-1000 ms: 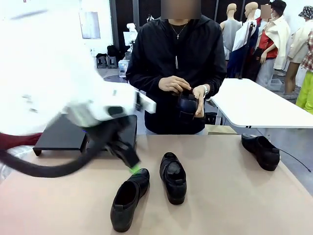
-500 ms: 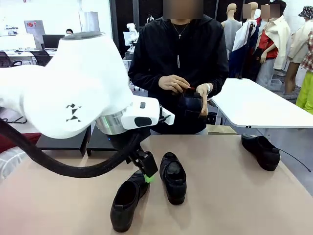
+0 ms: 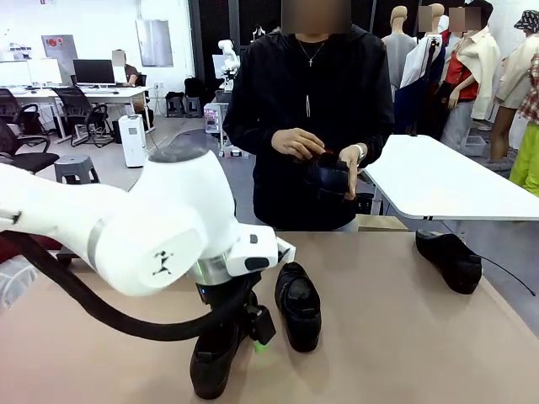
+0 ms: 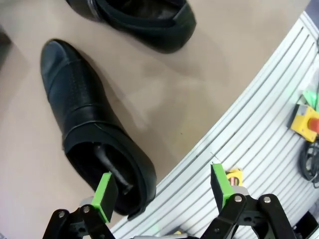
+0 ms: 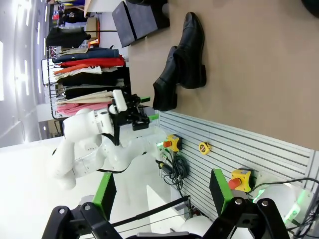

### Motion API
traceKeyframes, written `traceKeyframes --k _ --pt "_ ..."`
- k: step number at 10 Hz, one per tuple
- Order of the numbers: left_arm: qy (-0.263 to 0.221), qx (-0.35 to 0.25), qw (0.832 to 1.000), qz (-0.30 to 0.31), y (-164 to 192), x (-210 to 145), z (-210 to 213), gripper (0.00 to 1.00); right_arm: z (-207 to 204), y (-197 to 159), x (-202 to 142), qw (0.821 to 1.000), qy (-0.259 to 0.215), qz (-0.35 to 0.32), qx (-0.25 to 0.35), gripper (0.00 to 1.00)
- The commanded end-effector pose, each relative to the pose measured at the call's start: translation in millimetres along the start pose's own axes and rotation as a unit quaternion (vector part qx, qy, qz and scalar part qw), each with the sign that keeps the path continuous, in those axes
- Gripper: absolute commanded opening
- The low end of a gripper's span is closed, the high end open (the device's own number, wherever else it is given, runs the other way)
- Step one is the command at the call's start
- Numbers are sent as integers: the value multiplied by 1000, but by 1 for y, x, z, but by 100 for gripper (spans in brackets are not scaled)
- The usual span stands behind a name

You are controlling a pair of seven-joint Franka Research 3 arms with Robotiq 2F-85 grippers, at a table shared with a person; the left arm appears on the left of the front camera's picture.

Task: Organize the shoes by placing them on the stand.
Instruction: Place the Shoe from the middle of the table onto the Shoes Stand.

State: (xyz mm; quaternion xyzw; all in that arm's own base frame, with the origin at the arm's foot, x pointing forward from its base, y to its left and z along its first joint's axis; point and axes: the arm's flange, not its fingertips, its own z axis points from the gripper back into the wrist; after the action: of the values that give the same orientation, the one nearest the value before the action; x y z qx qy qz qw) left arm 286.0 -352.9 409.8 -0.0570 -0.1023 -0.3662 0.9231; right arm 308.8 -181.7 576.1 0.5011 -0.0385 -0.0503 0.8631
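Leather shoe (image 4: 84,119) sat heel-first near the edge of the table (image 4: 164,99); open left gripper (image 4: 163,191), off-centre above it, might have knocked it off.

Four black shoes are in view. A near shoe (image 3: 209,372) and a farther shoe (image 3: 299,307) lie side by side on the one tan table (image 3: 396,345), a third shoe (image 3: 449,259) sits alone at its right edge, and a fourth shoe (image 3: 328,178) is held by the one person (image 3: 303,109). There are two black stands (image 5: 134,20).
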Motion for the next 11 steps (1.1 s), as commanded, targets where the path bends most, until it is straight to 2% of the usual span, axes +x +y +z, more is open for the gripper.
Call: traceKeyframes --k 1,2,4,6,7,8,11 --pt "19 3 999 29 -4 7 -24 96 3 6 -1 1000 0 -7 8 100" --pt "21 30 998 43 0 10 -37 96 3 6 -1 1000 0 -7 8 100" --pt "47 37 996 61 8 13 -55 96 3 6 -1 1000 0 -7 8 100" --pt "54 37 996 64 9 14 -59 96 3 6 -1 1000 0 -7 8 100" --pt "57 47 995 69 10 14 -59 45 3 6 -1 1000 0 -7 8 100" --pt "58 43 995 72 9 15 -59 0 3 6 -1 1000 0 -7 8 100" --pt "66 49 993 79 10 15 -59 0 3 6 -1 1000 0 -7 8 100"
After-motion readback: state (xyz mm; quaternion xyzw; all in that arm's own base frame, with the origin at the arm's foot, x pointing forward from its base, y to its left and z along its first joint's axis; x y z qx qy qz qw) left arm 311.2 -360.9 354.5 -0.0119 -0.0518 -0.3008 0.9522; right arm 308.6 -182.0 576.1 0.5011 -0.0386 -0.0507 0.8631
